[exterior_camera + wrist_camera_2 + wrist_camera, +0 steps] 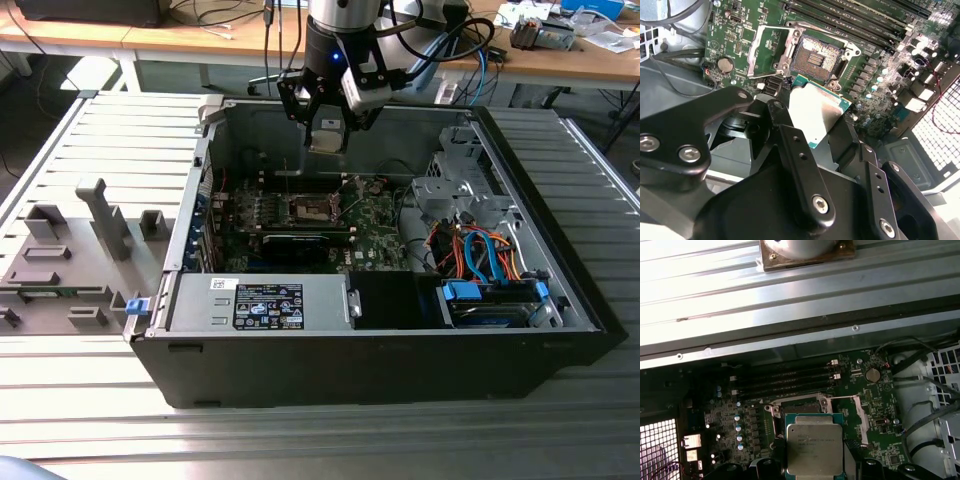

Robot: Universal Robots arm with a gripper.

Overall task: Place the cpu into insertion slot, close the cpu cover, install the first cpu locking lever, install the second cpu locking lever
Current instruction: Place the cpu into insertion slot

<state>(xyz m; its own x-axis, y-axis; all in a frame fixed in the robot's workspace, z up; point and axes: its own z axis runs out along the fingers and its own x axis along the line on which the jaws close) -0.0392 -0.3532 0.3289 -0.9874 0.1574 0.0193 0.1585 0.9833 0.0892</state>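
Jaws first: your black gripper [327, 140] has them drawn in to the width of the cpu [816, 112], a small flat square chip with a dull silver-grey metal top, and clamps it by opposite edges. In the second wrist view you can see a black finger [790, 142] against each side of it.

You are holding the chip in the air over the open black computer case [380, 370], clear of the green circuit board [378, 215]. In the exterior view the insertion slot [310, 208], a small dark square socket with a silvery rim, lies at six o'clock from the gripper and well below it. The slot is bare.

The cpu cover [754, 52], a thin silvery metal frame with a square window, is swung open just beside the slot. Reading the case as a clock face, the grey power supply box [260, 300] sits at seven o'clock, and the blue and orange cables [480, 250] at four.
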